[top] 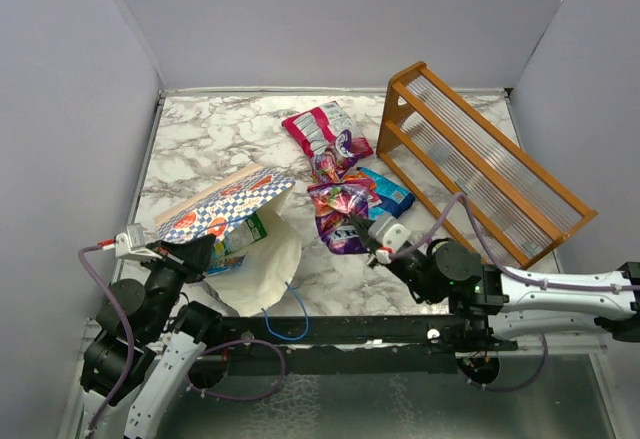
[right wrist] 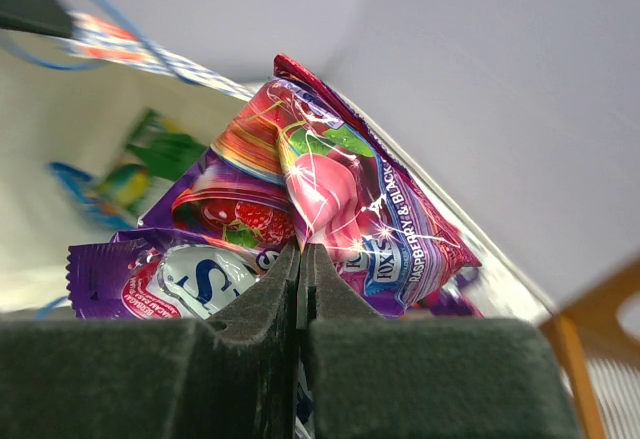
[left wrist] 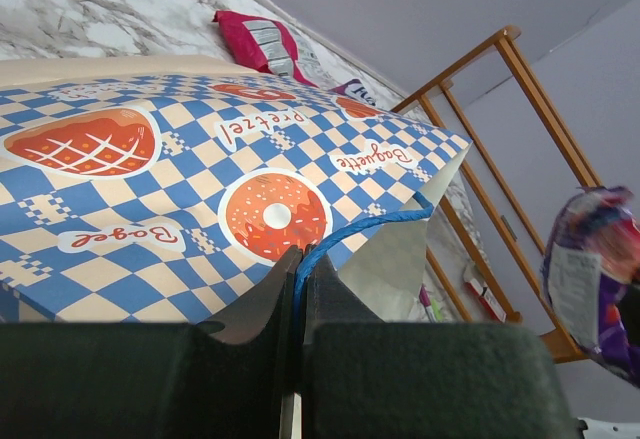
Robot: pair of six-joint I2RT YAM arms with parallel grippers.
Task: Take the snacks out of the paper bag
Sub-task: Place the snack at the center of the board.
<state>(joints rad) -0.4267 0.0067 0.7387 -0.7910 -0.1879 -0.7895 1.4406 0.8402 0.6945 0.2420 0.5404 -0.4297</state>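
My left end effector [top: 200,256] was clenched on the paper bag's blue handle [left wrist: 360,227], which ran between the fingers. The bag lay on its side near the bench's [top: 200,139] left edge, mouth toward the near edge, with a green packet [top: 243,234] showing inside. My right end effector [top: 368,244] was grasping a purple packet [top: 340,221] near the bench's middle. A pink-and-white packet [top: 315,129] lay toward the far edge, and a blue packet [top: 392,194] lay just beside the tilted orange rack [top: 480,159] on the right.
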